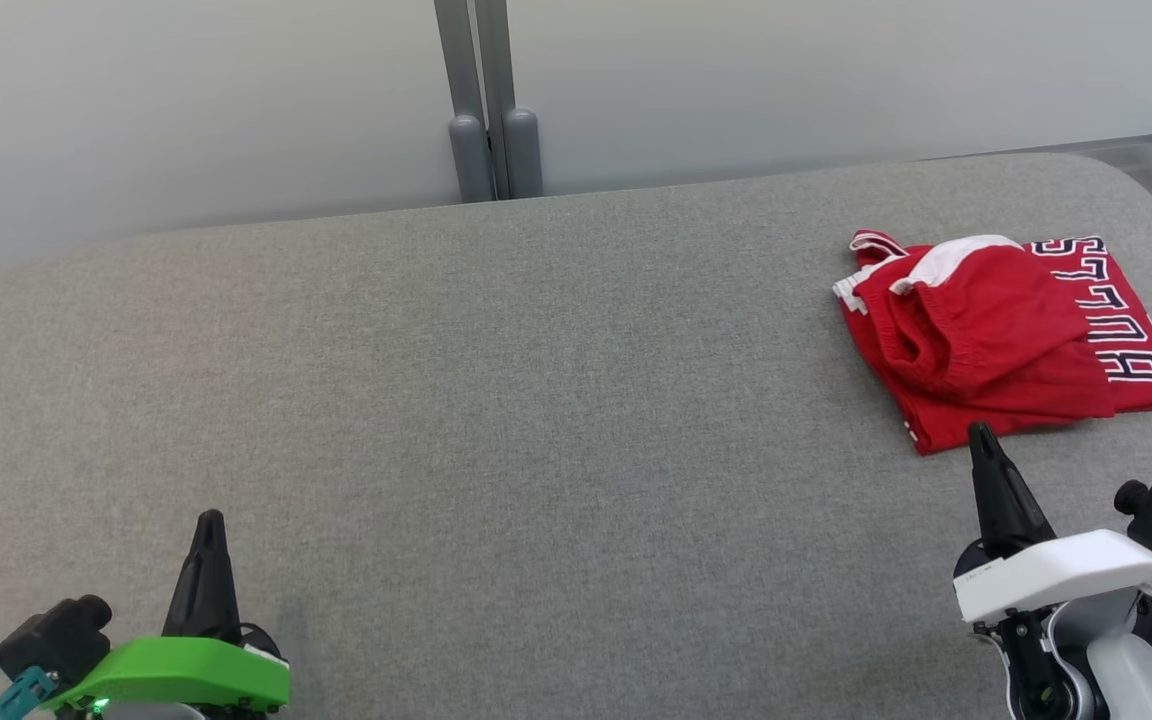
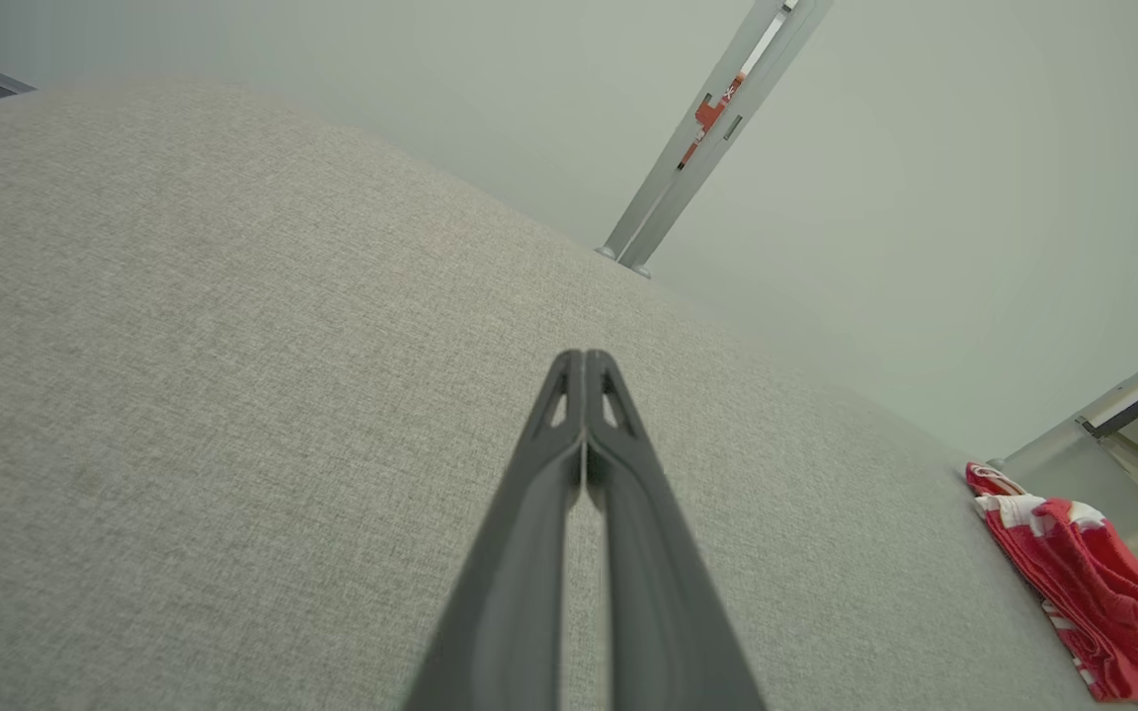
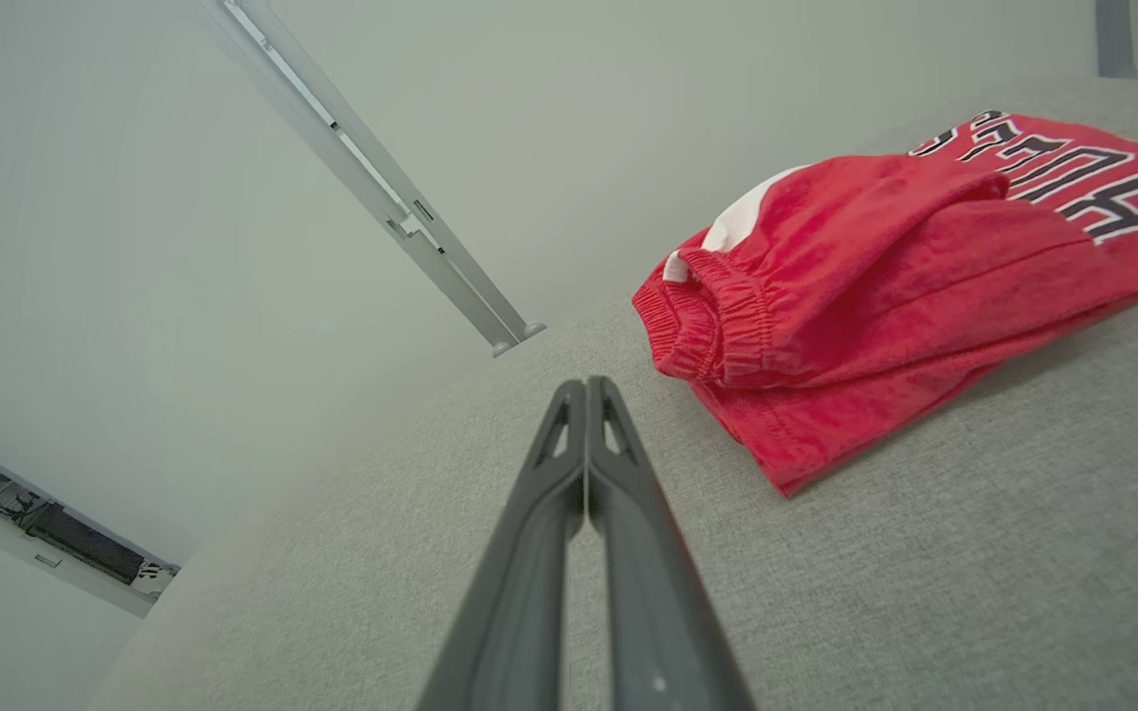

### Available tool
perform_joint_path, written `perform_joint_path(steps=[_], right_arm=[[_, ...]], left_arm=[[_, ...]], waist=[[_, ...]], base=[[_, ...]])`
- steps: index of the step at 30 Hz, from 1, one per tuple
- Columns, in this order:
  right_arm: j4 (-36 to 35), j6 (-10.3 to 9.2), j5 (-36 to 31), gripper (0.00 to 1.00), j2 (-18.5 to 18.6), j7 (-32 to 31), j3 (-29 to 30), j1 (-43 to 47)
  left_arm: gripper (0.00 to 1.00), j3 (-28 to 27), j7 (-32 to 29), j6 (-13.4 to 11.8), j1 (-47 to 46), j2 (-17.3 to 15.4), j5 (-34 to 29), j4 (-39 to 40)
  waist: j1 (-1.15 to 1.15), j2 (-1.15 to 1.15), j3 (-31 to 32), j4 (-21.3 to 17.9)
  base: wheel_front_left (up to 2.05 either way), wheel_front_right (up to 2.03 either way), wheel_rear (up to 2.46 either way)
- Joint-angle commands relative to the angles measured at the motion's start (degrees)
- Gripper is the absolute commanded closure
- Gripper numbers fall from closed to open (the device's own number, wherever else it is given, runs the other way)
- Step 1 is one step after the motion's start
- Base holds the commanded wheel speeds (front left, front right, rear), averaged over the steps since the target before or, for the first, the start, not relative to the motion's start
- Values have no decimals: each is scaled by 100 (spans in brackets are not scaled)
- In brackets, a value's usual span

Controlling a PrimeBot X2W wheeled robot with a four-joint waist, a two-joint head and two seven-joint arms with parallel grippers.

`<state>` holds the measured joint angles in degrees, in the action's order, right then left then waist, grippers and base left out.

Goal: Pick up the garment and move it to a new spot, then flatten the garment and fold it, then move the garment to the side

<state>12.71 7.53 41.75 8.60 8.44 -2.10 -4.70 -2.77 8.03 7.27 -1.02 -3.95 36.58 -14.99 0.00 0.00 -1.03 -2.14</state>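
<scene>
Plainly the right arm is the one placed for this: the red garment [image 1: 996, 340] lies folded at the far right of the grey cloth-covered bench [image 1: 536, 350], and the right end effector [image 1: 984, 440] sits just short of its near hem, fingers pressed together and pointing at it. From the right wrist view, the garment [image 3: 875, 286] lies ahead and off to the right of that end effector [image 3: 586, 390]. Its near corner is close but apart, and an elastic-banded fold bulges on top. The bundle's long axis runs roughly across the bench, tilting nearer toward the right, with navy-and-white block lettering along its right edge. I cannot tell whether it is shorts or a top. The left end effector [image 1: 208, 525] is well apart at the near left, its fingers also together, with a broad stretch of bare bench between it and the cloth. A grey post [image 1: 486, 100] and pale wall panels stand behind, clear of any reach. I judge the fingers must part before any pinch of that hem.
</scene>
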Motion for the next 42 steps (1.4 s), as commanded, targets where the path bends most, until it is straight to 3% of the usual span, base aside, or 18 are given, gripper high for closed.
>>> perform_joint_path(steps=[1, 42], right_arm=[[-56, -1, 205, 100, 13, -51, 67, -118], [38, -3, 2770, 100, -283, -803, 474, -161]], left_arm=[[100, -39, -55, 9, -182, -1, 234, 95], [100, -223, -796, 21, -396, 50, 3044, 109]], waist=[[0, 0, 1, 3], [0, 0, 36, 91]], base=[[0, 0, 0], [0, 0, 0]])
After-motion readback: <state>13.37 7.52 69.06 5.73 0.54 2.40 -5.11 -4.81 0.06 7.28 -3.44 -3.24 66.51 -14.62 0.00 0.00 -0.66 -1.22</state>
